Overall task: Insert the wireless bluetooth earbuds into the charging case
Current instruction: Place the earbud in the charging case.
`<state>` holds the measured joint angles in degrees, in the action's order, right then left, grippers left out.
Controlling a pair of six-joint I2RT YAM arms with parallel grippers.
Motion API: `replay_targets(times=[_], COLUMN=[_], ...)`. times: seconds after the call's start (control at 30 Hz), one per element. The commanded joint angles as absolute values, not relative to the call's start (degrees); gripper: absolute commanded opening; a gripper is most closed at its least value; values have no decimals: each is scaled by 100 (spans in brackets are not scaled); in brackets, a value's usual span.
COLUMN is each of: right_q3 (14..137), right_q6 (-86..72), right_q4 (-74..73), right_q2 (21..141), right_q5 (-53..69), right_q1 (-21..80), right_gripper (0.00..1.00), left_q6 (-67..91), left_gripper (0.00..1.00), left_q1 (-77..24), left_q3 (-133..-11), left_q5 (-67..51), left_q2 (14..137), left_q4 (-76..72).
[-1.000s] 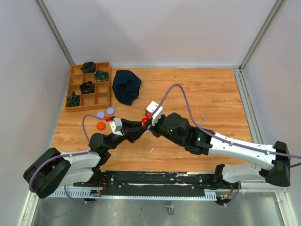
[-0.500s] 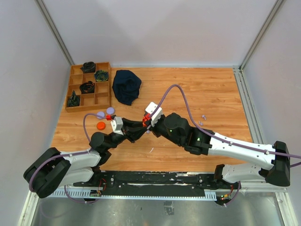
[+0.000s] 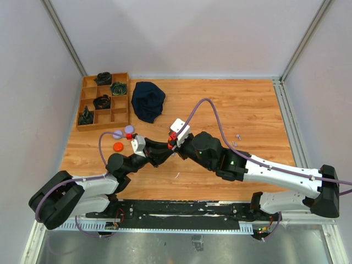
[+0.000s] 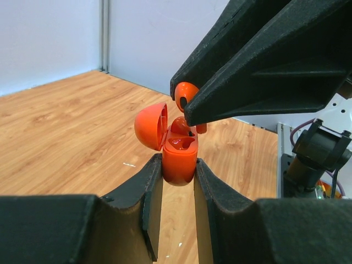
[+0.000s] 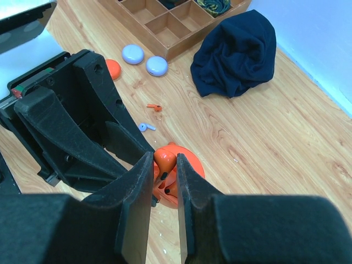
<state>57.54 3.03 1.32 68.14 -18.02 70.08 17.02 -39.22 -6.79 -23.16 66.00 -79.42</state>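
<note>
Clamping the orange charging case point(image 4: 179, 160) upright, lid point(image 4: 151, 125) open toward ten o'clock, the left gripper point(image 4: 179, 171) steadies it so the right gripper point(image 5: 163, 169), pinching an orange earbud point(image 4: 186, 92) at twelve o'clock, can seat it.

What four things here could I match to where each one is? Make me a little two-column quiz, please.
Things: 1 orange case; 2 orange earbud; 3 dark blue cloth; 4 lavender discs.
Places: A flat on the table by the wooden tray; B pinched in the right gripper, above the case; C crumpled in a heap; D clamped in the left gripper, lid open.
Pairs: 1-D, 2-B, 3-C, 4-A.
</note>
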Motion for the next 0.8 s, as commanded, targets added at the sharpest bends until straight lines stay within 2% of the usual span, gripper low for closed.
replay_targets(times=[0.0, 0.77], right_q3=[5716, 5467], right_q6=[412, 387], right_q4=[382, 164], right_q2=[6798, 6601], right_q5=[-1982, -1958], right_q1=[7084, 7084], right_gripper=[22, 21], left_q6=[1791, 2405], left_gripper=[0, 0], left_q1=[-3962, -3956], left_q3=[-853, -939], left_q5=[-2437, -2152], left_q2=[6551, 6468], left_q4=[-8131, -7968])
